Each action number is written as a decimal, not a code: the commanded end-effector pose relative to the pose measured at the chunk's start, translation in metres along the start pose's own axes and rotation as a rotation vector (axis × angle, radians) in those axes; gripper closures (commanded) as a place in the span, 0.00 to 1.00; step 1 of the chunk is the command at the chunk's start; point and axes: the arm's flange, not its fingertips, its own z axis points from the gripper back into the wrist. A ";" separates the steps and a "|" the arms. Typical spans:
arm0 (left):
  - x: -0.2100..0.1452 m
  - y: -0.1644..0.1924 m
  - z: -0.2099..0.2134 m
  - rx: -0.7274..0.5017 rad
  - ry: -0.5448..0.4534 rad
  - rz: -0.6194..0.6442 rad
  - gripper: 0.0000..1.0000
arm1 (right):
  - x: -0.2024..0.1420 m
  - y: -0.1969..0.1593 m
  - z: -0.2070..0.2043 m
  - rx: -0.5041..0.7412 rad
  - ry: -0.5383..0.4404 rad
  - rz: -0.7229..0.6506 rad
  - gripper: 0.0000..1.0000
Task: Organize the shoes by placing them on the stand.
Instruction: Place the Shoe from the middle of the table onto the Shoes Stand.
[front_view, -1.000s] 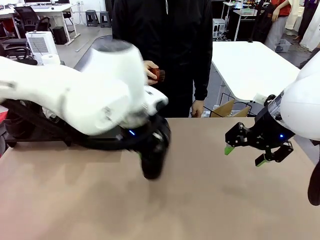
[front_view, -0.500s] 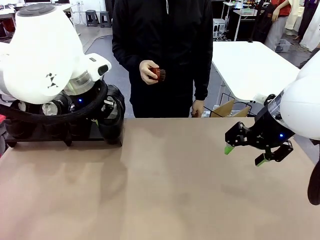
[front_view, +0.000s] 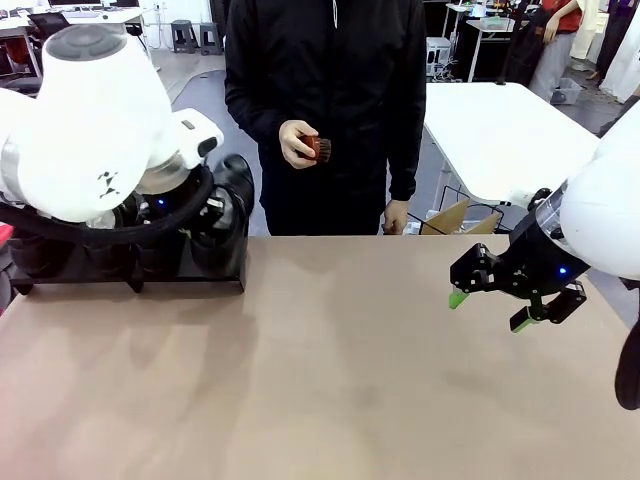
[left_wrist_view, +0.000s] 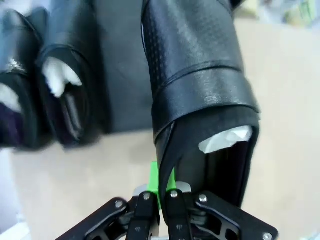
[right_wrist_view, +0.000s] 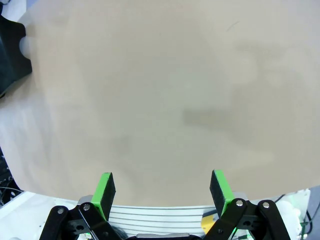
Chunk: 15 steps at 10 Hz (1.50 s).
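The desk (front_view: 350, 380) is spreading brown and bare across the front view, and a person in a black top (front_view: 330, 100) is standing at its far edge, holding a small reddish-brown brush (front_view: 317, 149) in one hand (front_view: 297, 143). The stand (front_view: 215, 278) is sitting at the desk's far left. The left arm is reaching over it, with its big white joint hiding most of the rack. The left end effector (left_wrist_view: 162, 192) is pinching the heel rim of a black shoe (left_wrist_view: 200, 85) between its pressed-together green pads, carrying it at the stand's right end. Three other shoes (left_wrist_view: 62, 100) are lying side by side further along the stand. The right end effector (front_view: 490, 308) is hovering above the desk's right side, fingers spread wide, gripping nothing.
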 end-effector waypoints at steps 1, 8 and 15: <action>0.013 0.004 -0.025 0.033 -0.134 0.017 1.00 | 0.003 0.004 -0.001 0.026 0.001 -0.009 0.00; 0.023 0.007 -0.076 0.026 -0.159 0.120 1.00 | 0.003 0.004 -0.001 0.026 0.001 -0.009 0.00; 0.028 0.015 -0.098 0.094 -0.166 0.111 1.00 | 0.003 0.004 -0.001 0.026 0.001 -0.009 0.00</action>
